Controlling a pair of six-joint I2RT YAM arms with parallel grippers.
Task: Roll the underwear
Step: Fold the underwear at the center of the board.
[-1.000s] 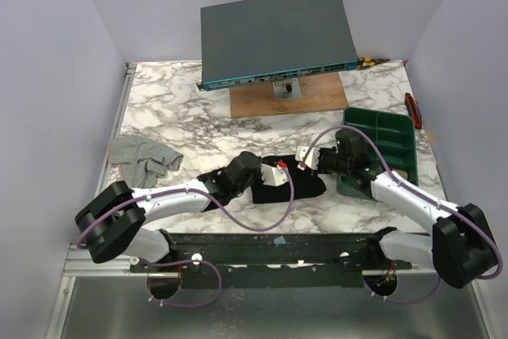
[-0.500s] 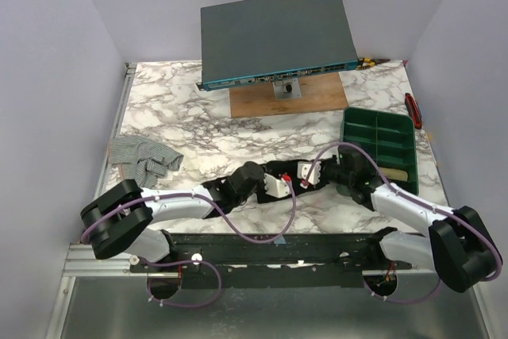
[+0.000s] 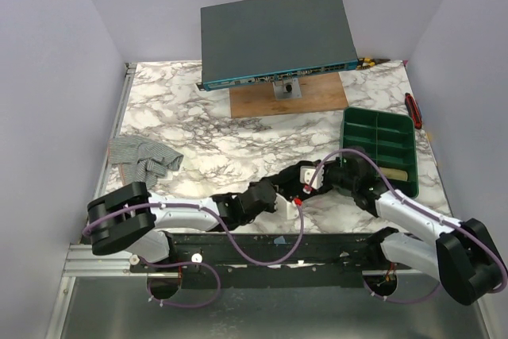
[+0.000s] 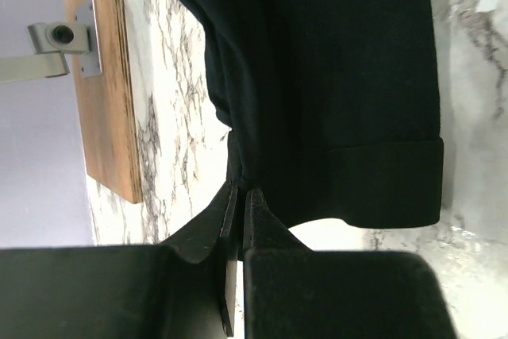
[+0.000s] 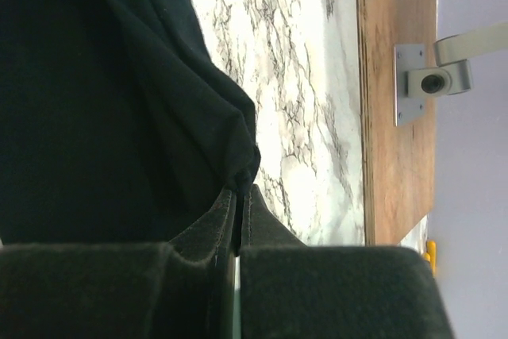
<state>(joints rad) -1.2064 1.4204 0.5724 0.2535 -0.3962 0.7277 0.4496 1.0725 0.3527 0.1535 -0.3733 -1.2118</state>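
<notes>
White-and-black arms (image 3: pixel 182 204) carry looped purple cables (image 3: pixel 353 149) (jaws black).

Table (image 3: pixel 198 117): white marble with grey veins, bearing all the rest.
Grey flat box (image 3: pixel 274 33): far centre, tilted, teal front edge with a row of ports.
Metal bracket (image 3: pixel 286 89): under the box, fixed to the board.
Wooden board (image 3: pixel 317 99): far centre, flat on the marble.
Green tray (image 3: pixel 379 114): right side, split into compartments.
Beige piece (image 3: pixel 397 172): in the tray's near part.
Striped cloth (image 3: pixel 143 156): grey, crumpled, by the left edge.
Red-handled tool (image 3: pixel 412 109): right edge, just beside the tray's far corner.
</notes>
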